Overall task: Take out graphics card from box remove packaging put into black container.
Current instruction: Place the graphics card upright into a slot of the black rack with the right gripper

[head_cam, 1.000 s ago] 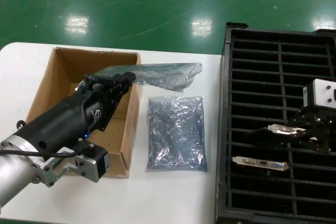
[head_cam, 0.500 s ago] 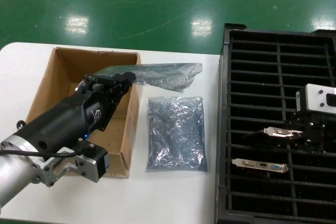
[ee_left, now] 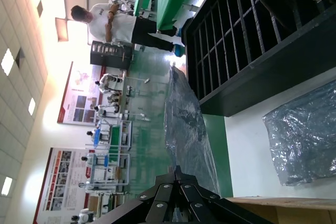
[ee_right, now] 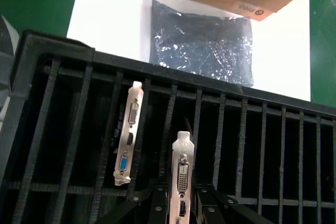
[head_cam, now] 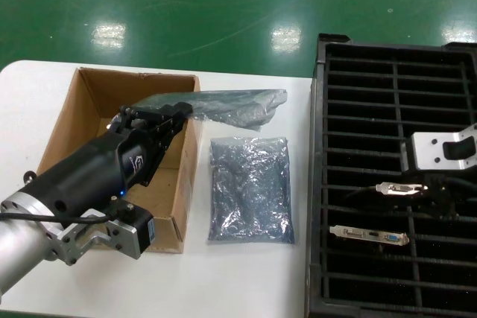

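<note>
Right end effector point(head_cam: 436, 191) sits low over the black container point(head_cam: 395, 57), and from its wrist camera I see its fingers point(ee_right: 157, 203) closed on either side of the silver bracket of a graphics card point(ee_right: 182, 174) standing on edge in one slot. That card's long axis runs along the slot, the bracket end pointing toward the tabletop point(head_cam: 246, 281) side of the container. I count two cards in the container: the gripped one, and a second card point(head_cam: 370, 234) standing in a slot just beside the end effector, nearer to me, lying parallel with its bracket facing the same way.

My left end effector point(head_cam: 160, 115) hangs over the far part of the box point(head_cam: 89, 94), pinched shut on one end of a crinkled grey bag point(head_cam: 238, 106). The bag stretches away from those fingertips across the box rim toward the container, lifted off the tabletop; I cannot tell what is inside it.

I count two bags in all: the held one, and a second bag point(head_cam: 250, 188) lying flat on the tabletop between the box and the container, apart from both end effectors.
</note>
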Available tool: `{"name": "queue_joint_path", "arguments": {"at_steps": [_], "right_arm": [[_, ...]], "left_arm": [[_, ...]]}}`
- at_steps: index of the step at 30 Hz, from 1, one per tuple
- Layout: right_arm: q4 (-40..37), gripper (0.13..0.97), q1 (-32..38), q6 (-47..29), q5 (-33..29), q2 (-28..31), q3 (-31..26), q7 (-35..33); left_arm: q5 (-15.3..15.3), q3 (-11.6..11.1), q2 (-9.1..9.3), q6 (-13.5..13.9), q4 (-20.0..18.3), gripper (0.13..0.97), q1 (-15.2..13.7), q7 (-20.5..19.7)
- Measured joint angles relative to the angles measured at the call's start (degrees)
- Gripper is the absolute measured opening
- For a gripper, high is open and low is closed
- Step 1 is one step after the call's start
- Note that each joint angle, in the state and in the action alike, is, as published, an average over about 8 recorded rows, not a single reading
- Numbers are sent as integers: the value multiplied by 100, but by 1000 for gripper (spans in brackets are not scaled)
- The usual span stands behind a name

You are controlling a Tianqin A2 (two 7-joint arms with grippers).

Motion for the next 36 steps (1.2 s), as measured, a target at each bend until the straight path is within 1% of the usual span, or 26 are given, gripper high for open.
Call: {"name": "queue_joint_path", "arguments": {"at_steps": [11,20,28,29,36], "right_arm": [[36,191,118,-63,-464,-327,-324,-1],[-56,250,175,-77,-509,-536,-410,-39],[-7,370,185,-92,-419,-543,-358,-59],[15,370,184,-94,-402,-531,-342,-57],[227,533,162,-93,-275,-407,-197,-19]], "left_arm": [[0,0,0,0,0,139,0,0],[0,0,0,0,0,139,0,0],[0,0,0,0,0,139,0,0],[0,0,0,0,0,139,0,0],[0,0,0,0,0,139,0,0]]}}
